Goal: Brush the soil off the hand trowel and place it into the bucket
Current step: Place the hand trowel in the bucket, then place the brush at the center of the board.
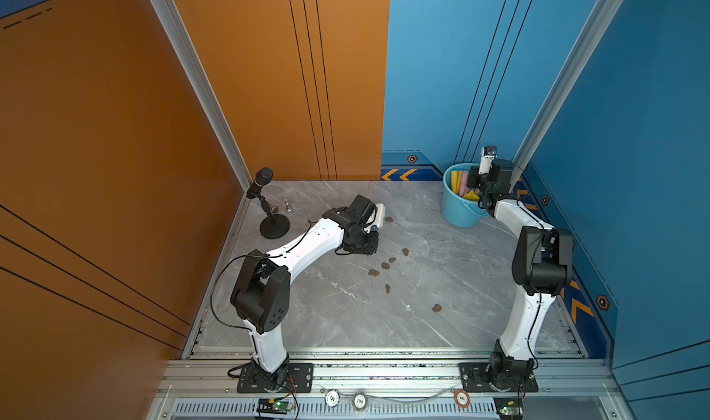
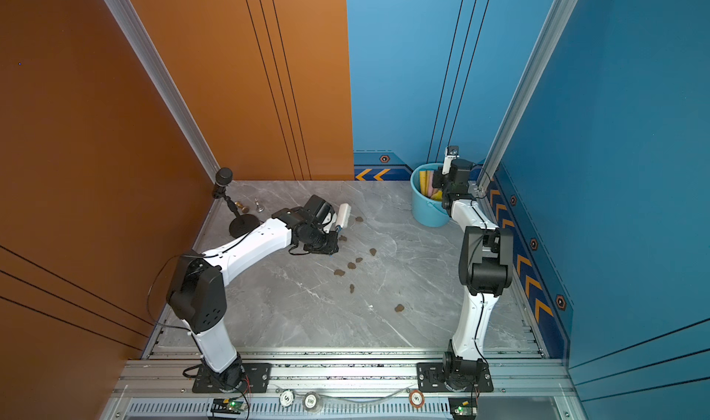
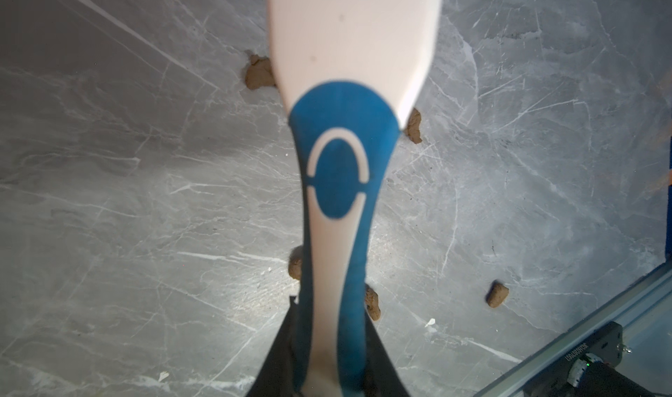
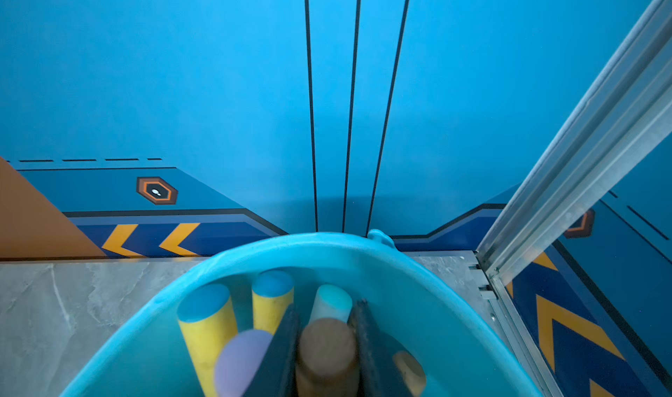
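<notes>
The light-blue bucket point(image 1: 457, 212) point(image 2: 424, 214) stands at the back right corner of the table. My right gripper point(image 4: 326, 315) reaches down inside the bucket point(image 4: 254, 255), opening around the brown wooden handle of the hand trowel point(image 4: 327, 348); the blade is hidden below. My left gripper point(image 3: 329, 304) is shut on the blue and white handle of a brush point(image 3: 349, 68) point(image 1: 380, 214) held low over the table's middle back. Several brown lumps of soil point(image 1: 405, 251) point(image 2: 339, 272) point(image 3: 260, 73) lie scattered on the grey marble surface.
Foam-handled tools, yellow point(image 4: 205, 326) and lilac point(image 4: 242, 359), stand in the bucket. A black microphone stand point(image 1: 273, 226) and a small metal figure point(image 1: 287, 205) sit at the back left. An aluminium post point(image 4: 582, 159) rises beside the bucket. Walls close three sides.
</notes>
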Robot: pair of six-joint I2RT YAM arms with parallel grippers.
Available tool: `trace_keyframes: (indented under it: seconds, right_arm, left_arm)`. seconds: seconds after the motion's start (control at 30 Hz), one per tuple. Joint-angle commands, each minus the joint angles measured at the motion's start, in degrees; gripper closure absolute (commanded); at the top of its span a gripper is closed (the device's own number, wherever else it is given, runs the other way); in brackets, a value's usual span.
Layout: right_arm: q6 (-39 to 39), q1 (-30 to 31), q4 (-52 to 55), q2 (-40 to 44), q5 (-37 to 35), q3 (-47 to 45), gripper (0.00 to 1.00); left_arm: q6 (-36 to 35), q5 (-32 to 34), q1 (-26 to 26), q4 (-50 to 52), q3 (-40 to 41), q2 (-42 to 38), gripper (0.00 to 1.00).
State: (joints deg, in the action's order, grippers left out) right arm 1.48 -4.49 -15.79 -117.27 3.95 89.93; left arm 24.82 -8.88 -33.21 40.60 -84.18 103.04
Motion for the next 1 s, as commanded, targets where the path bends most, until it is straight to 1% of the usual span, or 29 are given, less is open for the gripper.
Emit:
trace_keyframes:
  seconds: [0.0,0.07,0.17,0.27,0.43,0.5,0.53,0.57,0.6,0.8,0.97]
  right_arm:
    - [-0.54,0.27,-1.90,0.84,-3.98,-1.27,0.67]
    - [-1.42,0.36,-1.35,1.46,-6.62,-1.38,0.62]
    - [-3.42,0.52,-1.77,3.08,-7.01,-1.51,0.58]
    - [-3.35,1.59,-1.63,5.44,-7.32,-1.79,0.57]
    - [-2.18,4.58,4.62,11.12,-8.03,-1.95,0.47]
    - [-1.62,6.44,6.81,14.17,-8.29,-4.00,0.39]
    - [-1.20,7.81,6.99,16.03,-8.71,-5.78,0.33]
    - [-0.91,9.06,6.92,17.96,-8.96,-7.95,0.20]
    - [-0.92,10.02,7.12,19.60,-9.04,-9.70,0.01]
    - [-3.60,17.39,12.47,30.70,-9.81,-17.09,0.01]
    - [-3.60,23.83,15.93,36.62,-14.36,-20.63,0.01]
  left_arm:
    - [-0.98,2.42,0.68,1.31,0.94,-3.20,1.00]
    - [-0.92,2.66,0.78,1.32,1.82,-4.24,1.00]
    - [-1.18,3.06,0.88,1.48,3.58,-5.90,1.00]
    - [-1.68,3.65,0.96,2.09,5.97,-7.68,1.00]
    - [-2.08,7.68,0.35,4.64,11.73,-11.52,1.00]
    - [-1.31,8.94,-0.24,4.91,15.04,-13.73,1.00]
    - [-0.56,9.20,-0.49,4.92,16.79,-14.74,1.00]
    - [0.12,9.70,-0.77,4.90,18.70,-15.51,1.00]
    - [0.53,10.28,-1.24,4.93,20.04,-16.05,1.00]
    - [1.76,12.28,-4.99,4.42,27.13,-15.98,1.00]
    - [4.26,11.67,-7.16,2.30,30.62,-14.65,1.00]
